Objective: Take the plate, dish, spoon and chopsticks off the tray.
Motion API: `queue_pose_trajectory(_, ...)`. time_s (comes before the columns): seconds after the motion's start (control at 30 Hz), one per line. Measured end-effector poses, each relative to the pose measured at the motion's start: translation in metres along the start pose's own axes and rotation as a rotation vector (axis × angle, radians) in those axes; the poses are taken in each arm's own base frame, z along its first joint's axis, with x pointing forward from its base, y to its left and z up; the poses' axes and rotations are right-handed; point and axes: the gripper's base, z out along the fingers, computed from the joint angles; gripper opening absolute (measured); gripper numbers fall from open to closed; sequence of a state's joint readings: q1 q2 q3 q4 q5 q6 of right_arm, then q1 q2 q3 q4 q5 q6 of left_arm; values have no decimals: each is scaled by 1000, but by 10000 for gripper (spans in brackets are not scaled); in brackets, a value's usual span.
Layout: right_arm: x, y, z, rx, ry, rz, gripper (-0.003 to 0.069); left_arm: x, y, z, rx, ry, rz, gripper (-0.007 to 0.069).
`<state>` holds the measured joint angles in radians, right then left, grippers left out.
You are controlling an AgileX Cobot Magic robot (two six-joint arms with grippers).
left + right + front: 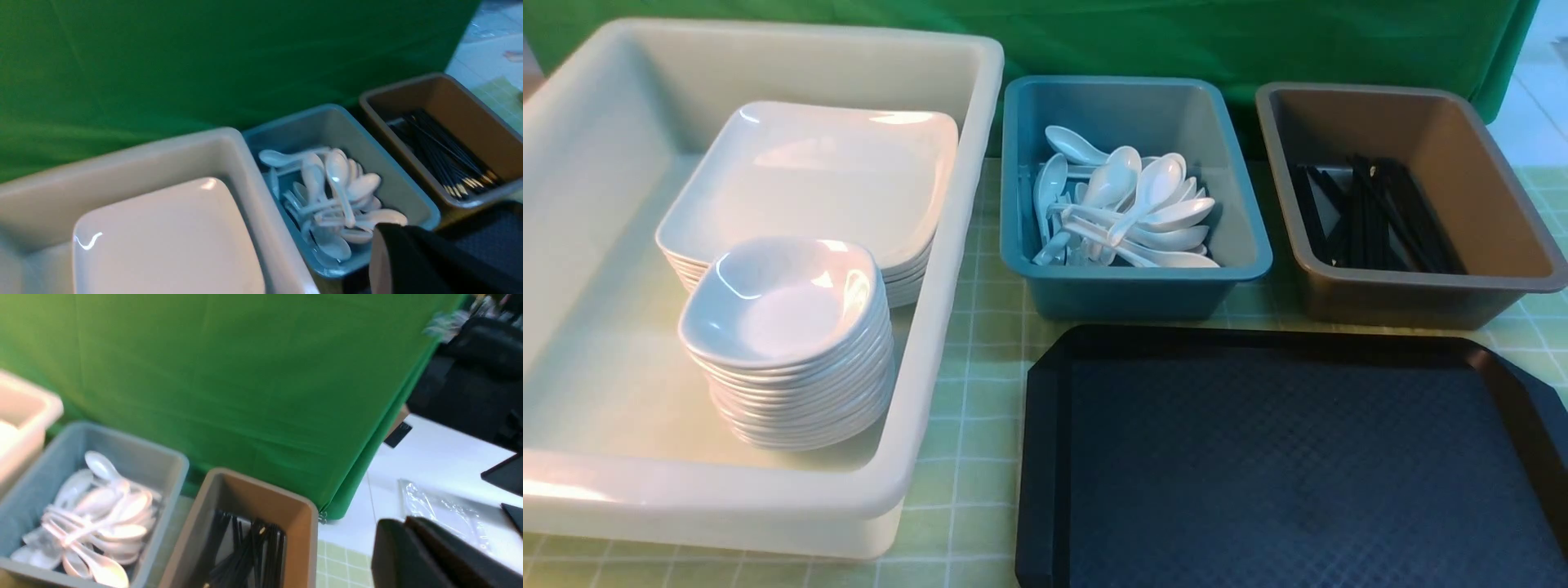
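Where you look out front, the tray (pixel 1290 465) lies bare; plates (pixel 809 175) sit stacked in the white tub (pixel 964 204), spoons (pixel 1131 208) in the teal tub (pixel 1250 237), chopsticks (pixel 1372 216) in the brown one (pixel 1527 245). Your left wrist view shows the left gripper (pixel 388 261) pressed together, holding nothing. Your right wrist view shows the right gripper (pixel 408 555) likewise closed.
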<state>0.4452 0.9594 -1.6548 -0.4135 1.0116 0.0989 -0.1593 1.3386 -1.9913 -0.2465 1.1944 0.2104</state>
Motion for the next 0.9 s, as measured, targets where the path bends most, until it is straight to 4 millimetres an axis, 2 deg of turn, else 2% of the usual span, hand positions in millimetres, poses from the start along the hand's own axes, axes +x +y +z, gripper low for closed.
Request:
queue_pose_trajectory(0.07, 27, -5, -25, 0, -64, 46, 11, 26, -10, -15, 4, 13, 7, -17)
queue_pose_trajectory(0.1, 29, -8, -34, 2, -101, 59, 11, 32, -11, -17, 1, 14, 5, -17)
queue_pose_trajectory(0.23, 98, -9, -78, -15, -370, 99, 11, 118, -23, -40, -30, -20, -50, -17)
queue_pose_trajectory(0.27, 113, -7, -82, -31, -418, 126, 11, 137, -25, -44, -39, -48, -66, -17)
queue_pose_trajectory(0.3, 116, -7, -83, -35, -426, 132, 11, 141, -25, -44, -41, -54, -69, -17)
queue_pose_trajectory(0.33, 135, -1, -84, -68, -474, 165, 11, 169, -28, -50, -55, -105, -92, -17)
queue_pose_trajectory(0.37, 143, 1, -86, -80, -500, 171, 11, 176, -29, -52, -59, -124, -101, -17)
queue_pose_trajectory(0.43, 171, 8, -90, -130, -585, 191, 11, 220, -32, -57, -81, -241, -159, -17)
queue_pose_trajectory(0.47, 178, 10, -92, -145, -624, 191, 11, 236, -33, -60, -88, -299, -174, -17)
queue_pose_trajectory(0.53, 187, 13, -93, -157, -649, 190, 11, 256, -34, -59, -95, -338, -189, -17)
queue_pose_trajectory(0.63, 195, 15, -94, -169, -665, 202, 11, 272, -35, -60, -99, -393, -200, -17)
queue_pose_trajectory(0.9, 196, 15, -95, -174, -679, 202, 31, 277, -35, -61, -102, -410, -198, -17)
